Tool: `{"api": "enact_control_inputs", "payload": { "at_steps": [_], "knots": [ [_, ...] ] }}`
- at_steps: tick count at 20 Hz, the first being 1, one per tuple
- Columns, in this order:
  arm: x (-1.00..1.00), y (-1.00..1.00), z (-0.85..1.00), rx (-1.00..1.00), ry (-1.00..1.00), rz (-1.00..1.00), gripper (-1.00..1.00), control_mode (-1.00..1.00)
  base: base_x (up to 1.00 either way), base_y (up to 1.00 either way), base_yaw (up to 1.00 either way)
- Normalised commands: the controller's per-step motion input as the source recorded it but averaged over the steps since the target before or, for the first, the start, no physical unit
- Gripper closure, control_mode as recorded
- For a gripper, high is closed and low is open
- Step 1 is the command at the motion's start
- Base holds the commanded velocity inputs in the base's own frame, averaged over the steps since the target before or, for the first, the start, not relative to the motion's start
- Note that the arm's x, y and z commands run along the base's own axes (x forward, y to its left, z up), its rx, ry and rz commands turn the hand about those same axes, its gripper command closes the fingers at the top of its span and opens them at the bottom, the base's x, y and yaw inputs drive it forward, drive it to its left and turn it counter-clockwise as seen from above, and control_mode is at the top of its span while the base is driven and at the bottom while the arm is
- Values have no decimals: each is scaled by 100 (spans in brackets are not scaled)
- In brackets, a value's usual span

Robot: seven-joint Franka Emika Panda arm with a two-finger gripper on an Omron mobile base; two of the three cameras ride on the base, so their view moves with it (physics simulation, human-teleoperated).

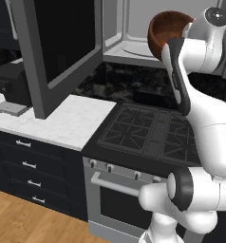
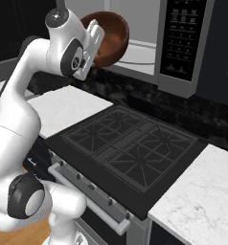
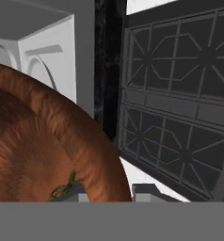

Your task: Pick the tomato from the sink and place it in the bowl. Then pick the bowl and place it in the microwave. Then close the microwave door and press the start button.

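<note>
**Bowl held up at the mouth of the open microwave**

Closest to me is the oven (image 1: pixel 119 190) with its bar handle and row of knobs, and on top of it the black gas stove (image 2: pixel 130 153) with its grates. White marble counter (image 1: pixel 72 121) runs off to either side, with dark navy drawers (image 1: pixel 29 166) under the left stretch.

Above the stove the white arm reaches high, and its gripper (image 2: pixel 94 40) has the reddish-brown bowl (image 2: pixel 108 36) by the rim, tipped steeply on its side, so the hollow faces sideways. In the hand view the rim (image 3: pixel 85 141) passes between the finger tips, which pinch it. A scrap of green stem (image 3: pixel 64 187) shows inside the bowl, but I cannot make out the tomato itself.

Just behind the bowl is the microwave (image 2: pixel 183 43), its pale cavity and round turntable (image 1: pixel 134 47) exposed. The microwave door (image 1: pixel 53 52) stands swung wide to the left.
</note>
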Motion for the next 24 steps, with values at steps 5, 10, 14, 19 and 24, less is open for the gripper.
{"api": "enact_control_inputs", "payload": {
  "at_steps": [5,10,14,19,24],
  "knots": [
    [69,-21,6,3,5,0,100,-100,0,0,0],
    [70,-10,0,0,2,0,100,-100,0,0,0],
    [66,-7,-12,0,0,1,100,-100,0,0,0],
    [58,-6,-31,0,0,3,100,-100,0,0,0],
    [47,-22,-24,4,0,6,100,-100,0,0,0]
  ]
}}
